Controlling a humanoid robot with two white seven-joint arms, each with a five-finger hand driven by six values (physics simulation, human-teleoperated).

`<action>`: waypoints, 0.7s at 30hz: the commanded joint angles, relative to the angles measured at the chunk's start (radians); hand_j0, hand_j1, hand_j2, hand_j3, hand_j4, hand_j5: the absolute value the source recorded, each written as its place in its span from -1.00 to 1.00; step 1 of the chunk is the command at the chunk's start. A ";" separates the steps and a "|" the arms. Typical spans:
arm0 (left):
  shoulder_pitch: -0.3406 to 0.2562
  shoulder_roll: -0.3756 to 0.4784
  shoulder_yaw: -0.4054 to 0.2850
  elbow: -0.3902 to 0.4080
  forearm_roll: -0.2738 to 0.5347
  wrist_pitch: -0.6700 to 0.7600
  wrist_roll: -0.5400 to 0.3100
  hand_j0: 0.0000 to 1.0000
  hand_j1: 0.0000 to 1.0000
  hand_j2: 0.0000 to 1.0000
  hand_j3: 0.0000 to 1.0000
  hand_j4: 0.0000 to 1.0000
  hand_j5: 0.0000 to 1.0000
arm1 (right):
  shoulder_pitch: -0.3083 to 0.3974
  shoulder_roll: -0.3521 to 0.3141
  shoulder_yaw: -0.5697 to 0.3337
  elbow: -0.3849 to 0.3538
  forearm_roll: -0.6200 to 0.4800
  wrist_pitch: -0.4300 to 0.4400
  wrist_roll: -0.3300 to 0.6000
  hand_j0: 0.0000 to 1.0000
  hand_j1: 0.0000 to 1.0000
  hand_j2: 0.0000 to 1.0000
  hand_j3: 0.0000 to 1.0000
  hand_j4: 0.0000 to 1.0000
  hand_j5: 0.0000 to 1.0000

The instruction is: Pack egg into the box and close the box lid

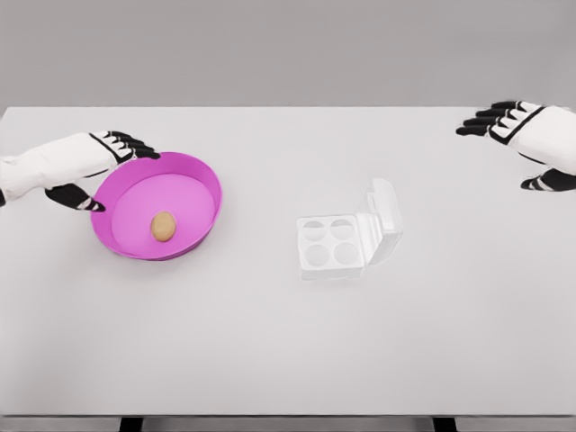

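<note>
A: From the head view, what lies on the flat white table (270, 360)?

B: At centre left sits a round, shallow magenta plastic bowl (202, 180). A single small tan egg (163, 226) rests on its floor, a little below the bowl's middle.

A: And the box?

B: Right of centre is a small clear plastic egg box (331, 245) with four round cups in its tray. All four cups look vacant. Its hinged lid (384, 216) is swung up and back on the right side, leaning away from the tray, so the box stands open. The box and bowl are well apart, with bare table between them.

A: Where are the hands?

B: The left hand (97, 166), white with black fingers, comes in from the left edge and sits at the bowl's upper left rim. Its fingers are spread and released, with the upper ones over the rim and the thumb down beside the outer wall; whether they touch the bowl I cannot tell. The right hand (526, 144) is at the upper right of the frame, well apart from the box, fingers loosely extended, grasping nothing.
</note>
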 commanded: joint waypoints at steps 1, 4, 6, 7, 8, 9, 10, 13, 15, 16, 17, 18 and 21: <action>-0.002 -0.002 -0.004 0.001 0.029 0.002 -0.060 0.99 0.99 0.99 0.99 0.99 0.99 | 0.000 -0.014 0.003 0.004 0.035 -0.001 -0.001 1.00 1.00 1.00 1.00 1.00 1.00; -0.012 -0.012 -0.007 -0.003 0.050 0.002 -0.098 0.99 0.99 0.99 0.99 0.99 0.99 | 0.002 -0.011 -0.010 0.005 0.036 -0.001 -0.001 1.00 1.00 1.00 1.00 1.00 1.00; -0.032 -0.054 -0.013 0.002 0.050 0.002 -0.098 0.99 0.99 0.99 0.99 0.99 0.99 | 0.037 -0.002 -0.030 0.031 0.030 -0.001 -0.001 1.00 1.00 1.00 1.00 1.00 1.00; -0.035 -0.058 -0.013 0.005 0.047 0.002 -0.098 0.99 0.99 0.99 0.99 0.99 0.99 | 0.048 -0.002 -0.030 0.054 0.036 -0.001 -0.001 1.00 1.00 1.00 1.00 1.00 1.00; -0.038 -0.069 -0.016 0.020 0.043 0.002 -0.098 0.99 0.99 0.99 0.99 0.99 0.99 | 0.061 0.000 -0.028 0.068 0.038 -0.001 -0.001 1.00 1.00 1.00 1.00 1.00 1.00; -0.055 -0.094 -0.022 0.036 0.038 0.002 -0.098 0.99 0.99 0.99 0.99 0.99 0.99 | 0.093 0.004 -0.033 0.067 0.038 -0.001 -0.001 1.00 1.00 1.00 1.00 1.00 1.00; -0.069 -0.103 -0.039 0.050 0.036 0.002 -0.098 0.99 0.99 0.99 0.99 0.99 0.99 | 0.110 0.021 -0.039 0.067 0.038 -0.001 -0.001 0.97 0.97 0.97 0.97 0.97 0.97; -0.104 -0.109 -0.099 0.077 0.036 0.002 -0.098 1.00 1.00 1.00 1.00 1.00 1.00 | 0.172 0.089 -0.131 0.027 0.059 -0.001 -0.001 0.86 0.86 0.86 0.86 0.86 0.86; -0.103 -0.107 -0.117 0.077 0.036 0.002 -0.098 1.00 1.00 1.00 1.00 1.00 1.00 | 0.186 0.099 -0.157 0.022 0.076 -0.001 -0.001 0.88 0.88 0.88 0.88 0.88 0.88; -0.101 -0.104 -0.117 0.079 0.036 0.002 -0.098 1.00 1.00 1.00 1.00 1.00 1.00 | 0.184 0.119 -0.154 0.020 0.081 -0.001 -0.001 0.88 0.88 0.88 0.88 0.88 0.88; -0.101 -0.101 -0.117 0.079 0.036 0.002 -0.098 1.00 1.00 1.00 1.00 1.00 1.00 | 0.184 0.122 -0.152 0.020 0.096 -0.001 -0.001 0.87 0.87 0.87 0.87 0.87 0.87; -0.100 -0.098 -0.117 0.079 0.036 0.002 -0.098 1.00 1.00 1.00 1.00 1.00 1.00 | 0.186 0.133 -0.152 0.022 0.159 -0.001 -0.001 0.87 0.87 0.87 0.87 0.87 0.87; -0.097 -0.095 -0.120 0.079 0.035 0.002 -0.098 1.00 1.00 1.00 1.00 1.00 1.00 | 0.184 0.144 -0.152 0.025 0.191 -0.001 -0.001 0.88 0.88 0.88 0.88 0.88 0.88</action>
